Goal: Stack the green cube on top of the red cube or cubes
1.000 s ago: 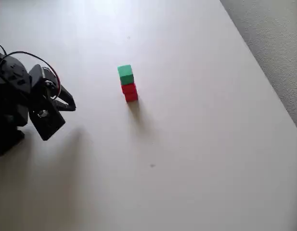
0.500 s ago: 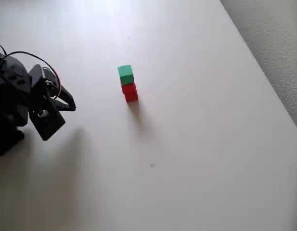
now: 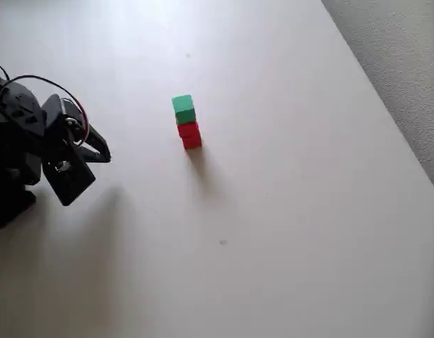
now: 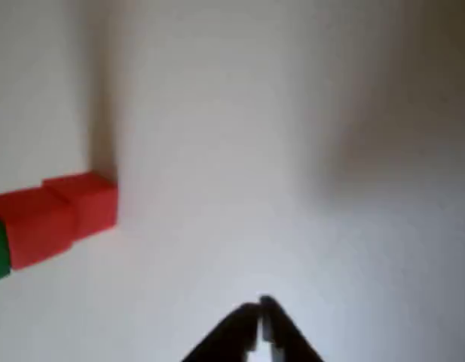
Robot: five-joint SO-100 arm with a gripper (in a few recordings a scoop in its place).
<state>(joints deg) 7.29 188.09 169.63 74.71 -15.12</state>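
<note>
Evidently the task looks complete: the green cube (image 3: 182, 105) sits atop the red cubes (image 3: 190, 134), while my claw (image 4: 260, 308), closed and empty, hovers well left above the table (image 3: 287, 211).

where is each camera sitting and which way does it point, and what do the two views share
Overhead view: fixed above the white table, looking down; the stack stands mid-table, green cube on the red cubes, with the black arm and its gripper at the picture's left edge.
Wrist view: rides on the arm, looking along the tabletop; this picture lies on its side, so the stack runs sideways at the left edge. The dark fingertips of the gripper meet at the bottom.
Shared: the stack, the table, the gripper.
</note>
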